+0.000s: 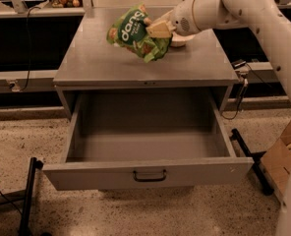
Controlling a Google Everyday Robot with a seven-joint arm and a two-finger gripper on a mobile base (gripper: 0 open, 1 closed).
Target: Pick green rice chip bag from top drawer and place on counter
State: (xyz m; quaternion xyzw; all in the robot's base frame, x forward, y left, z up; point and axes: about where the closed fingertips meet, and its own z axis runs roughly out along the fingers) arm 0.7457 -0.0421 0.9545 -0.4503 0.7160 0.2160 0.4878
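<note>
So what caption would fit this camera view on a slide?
Gripper holds the chip bag over the counter, with the top drawer open below.

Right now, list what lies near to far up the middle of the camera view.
Small dark bar handle → open grey metal top drawer → flat grey counter → crinkly green rice chip bag, held above the counter's far half by the gripper, shut on it.

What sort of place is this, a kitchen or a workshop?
Likely a lab or workshop: a grey metal cabinet with its drawer open, a cardboard box on speckled floor. The hand, over the counter, grips a bag.
</note>
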